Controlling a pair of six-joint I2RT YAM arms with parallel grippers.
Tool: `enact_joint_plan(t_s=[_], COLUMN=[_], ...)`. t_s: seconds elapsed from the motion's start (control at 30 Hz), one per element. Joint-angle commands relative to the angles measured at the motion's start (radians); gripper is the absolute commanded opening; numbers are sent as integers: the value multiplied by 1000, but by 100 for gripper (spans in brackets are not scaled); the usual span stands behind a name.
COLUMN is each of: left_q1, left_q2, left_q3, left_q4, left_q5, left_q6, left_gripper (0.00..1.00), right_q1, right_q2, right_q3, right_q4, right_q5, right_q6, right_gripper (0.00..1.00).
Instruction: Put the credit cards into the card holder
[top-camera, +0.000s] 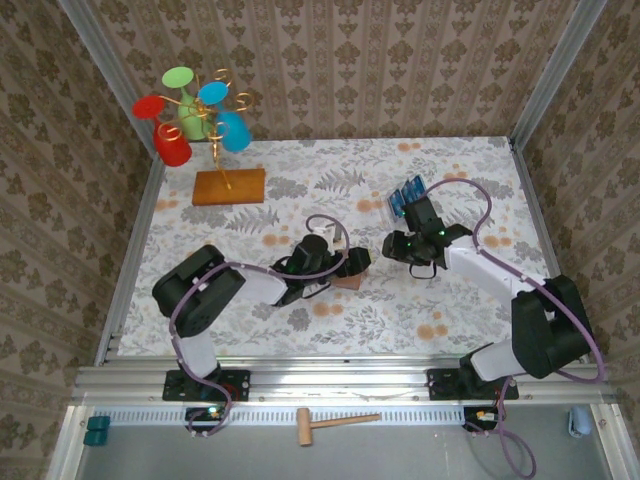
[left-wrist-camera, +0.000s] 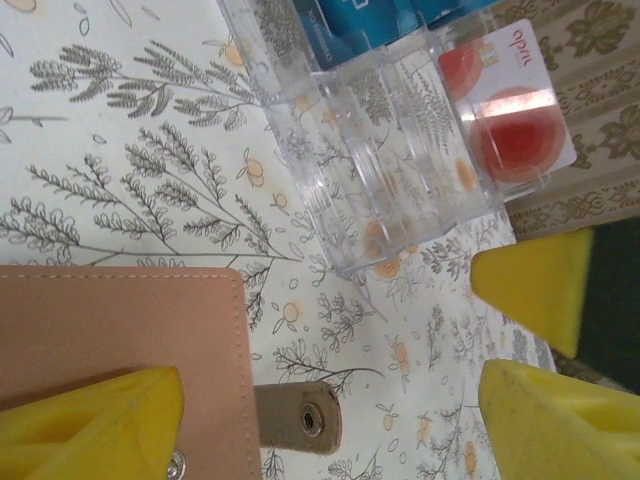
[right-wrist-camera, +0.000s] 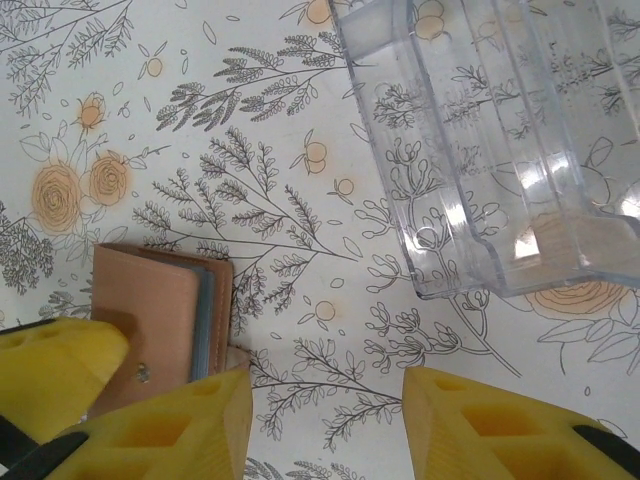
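Clear tray (left-wrist-camera: 400, 200): holds credit cards (left-wrist-camera: 352, 24), near card holder (left-wrist-camera: 120, 330)
Left gripper (left-wrist-camera: 330, 392): spread wide, over card holder
Right gripper (right-wrist-camera: 328, 400): parted, empty

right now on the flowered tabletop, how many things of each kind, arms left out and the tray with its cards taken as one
card holder: 1
clear tray, with blue credit cards in it: 1
wooden stand: 1
cups, on the stand: 3
total: 6
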Motion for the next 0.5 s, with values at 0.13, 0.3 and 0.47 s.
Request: enact_joint_plan(t_s=[0.13, 0.3, 0.47], left_q1=[-19, -14, 6], left_q2=[-12, -62, -110], left_q3=[-12, 24, 82], left_q4=[-112, -187, -248], left_q5=[-129, -117, -89], left_q6=[8, 54, 67], left_gripper=[78, 79, 80], right_q1=[-10, -10, 4], right_q2=[-59, -70, -89], right_q3=[-21, -26, -56], right_q4=[-45, -33, 8], right_q5=[25, -17, -105], right_q6=[12, 9, 15], right_gripper=[43, 41, 35])
